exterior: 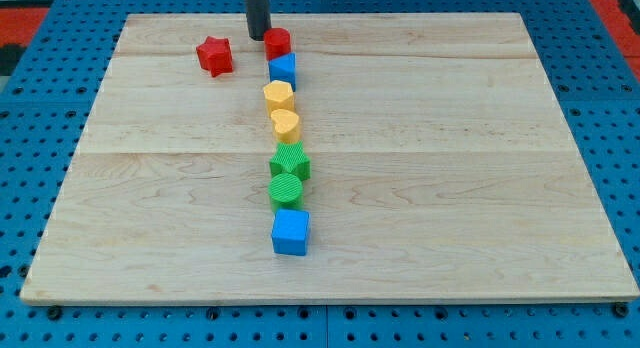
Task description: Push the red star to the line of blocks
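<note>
Red star-shaped block (pixel 214 55), upper left of the pale wooden board (pixel 450 168), apart from the line. My tip (pixel 258 37) just left of the red cylinder block (pixel 278 42), no jaws fitted. Below it: blue block (pixel 283 70), two yellow blocks (pixel 279 94) (pixel 286 124), green star (pixel 290 164), green cylinder (pixel 286 190), blue cube (pixel 291 232).

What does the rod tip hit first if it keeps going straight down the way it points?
My tip points straight down at the wooden board, so it would meet the bare board surface first, not a block. It sits just left of the red cylinder block, right of the red star block; whether it touches the cylinder is unclear.
</note>
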### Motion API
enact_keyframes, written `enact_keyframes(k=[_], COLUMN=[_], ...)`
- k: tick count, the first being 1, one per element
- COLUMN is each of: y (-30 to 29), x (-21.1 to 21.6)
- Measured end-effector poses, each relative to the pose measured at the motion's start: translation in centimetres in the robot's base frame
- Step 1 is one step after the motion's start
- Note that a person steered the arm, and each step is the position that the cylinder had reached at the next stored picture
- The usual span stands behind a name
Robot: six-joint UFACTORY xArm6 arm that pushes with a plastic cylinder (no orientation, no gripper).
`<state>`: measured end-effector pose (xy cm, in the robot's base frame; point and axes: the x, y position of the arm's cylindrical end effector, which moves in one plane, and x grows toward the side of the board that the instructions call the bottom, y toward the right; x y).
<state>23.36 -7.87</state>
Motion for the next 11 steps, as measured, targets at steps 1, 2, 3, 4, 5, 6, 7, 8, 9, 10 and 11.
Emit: enact_keyframes(k=[1, 2, 3, 4, 5, 6, 7, 8, 9, 10, 11], y=[2.0, -2.5, -7.6, -13.8, -15.7, -11.8, -7.3, -6.7, -5.8, -4.2, -3.4], x=[0.0, -3.6, -2.5, -1.5, 3.7, 6.1, 5.9, 5.8, 5.1, 3.0, 0.9])
